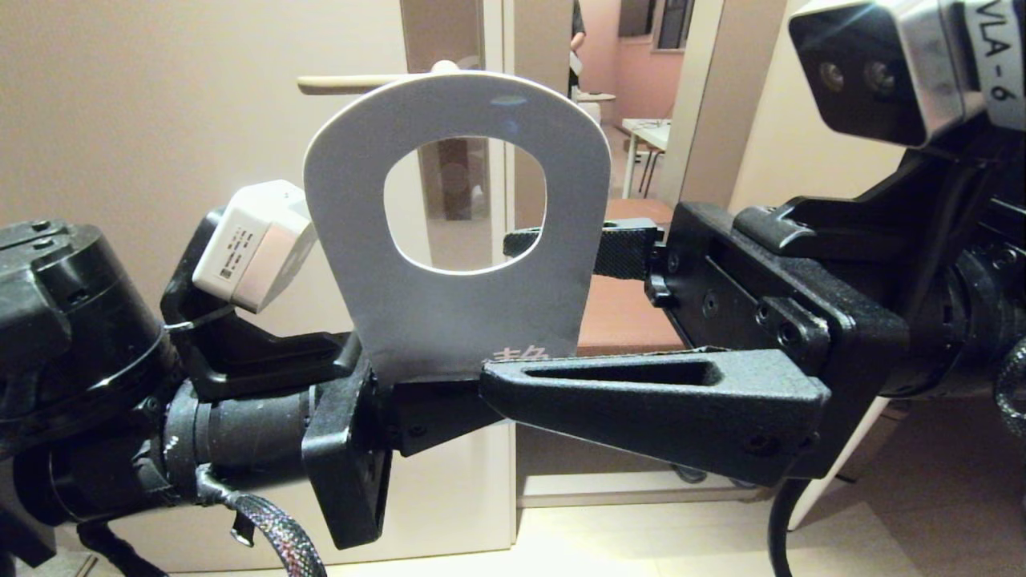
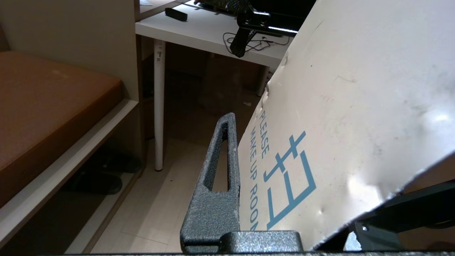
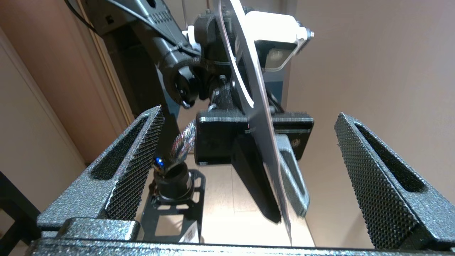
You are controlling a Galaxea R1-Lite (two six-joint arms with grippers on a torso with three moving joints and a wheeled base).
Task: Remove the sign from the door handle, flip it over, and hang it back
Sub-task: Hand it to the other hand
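The beige door [image 1: 160,120] fills the left half of the background, its door handle [image 1: 361,82] jutting out level just behind the top edge of the sign. The right gripper [image 3: 249,156] comes in from the right with its 2 fingers [image 3: 131,160] spread wide, 1 on each side of the card and touching neither face. The left gripper [image 1: 417,393] is clamped on the bottom edge of the sign [image 1: 457,304], holding it upright in front of the door, off the handle. The grey face is turned to the head camera; the left wrist view shows the white "MAKE UP ROOM" face.
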